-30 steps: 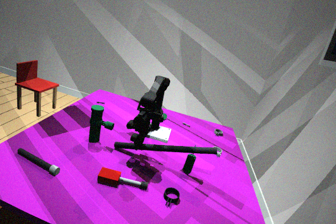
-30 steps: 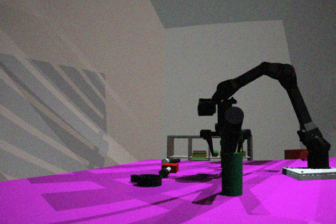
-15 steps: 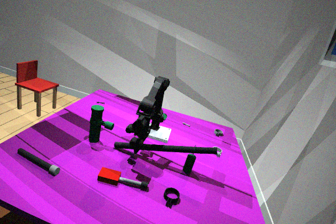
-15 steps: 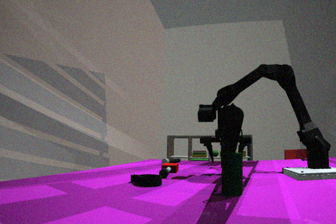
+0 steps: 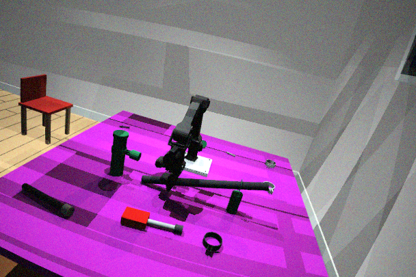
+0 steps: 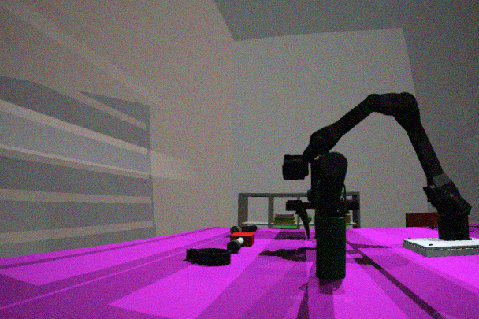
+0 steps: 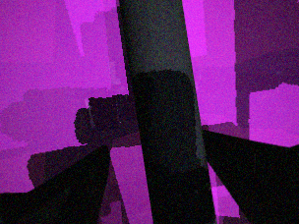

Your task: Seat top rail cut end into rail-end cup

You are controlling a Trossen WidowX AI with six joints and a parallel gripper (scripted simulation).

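Note:
The dark rail [image 5: 212, 182] [image 6: 332, 166] [image 7: 157, 44] runs through the loop cap on the small green post [image 5: 235, 202] [image 6: 331, 249]. Its left end is out of the green end cup [image 5: 135, 154], with a visible gap between them. The cup hangs at the right side of the big green post [image 5: 117, 161], some way below the post cap [image 5: 120, 133]; the band is hard to make out. My gripper [image 5: 170, 182] [image 7: 152, 143] is open around the rail near its left end. In the wrist view the right finger is close against the rail's edge, with a gap at the left; contact is unclear.
A red block with a grey handle [image 5: 135, 218] [image 6: 244, 238] and a black ring clamp [image 5: 211, 245] [image 6: 210, 257] lie in front. A dark cylinder [image 5: 44, 199] lies at left. Small metal brackets lie at the right rear. The white arm base [image 5: 202, 167] [image 6: 441, 248] stands behind the rail.

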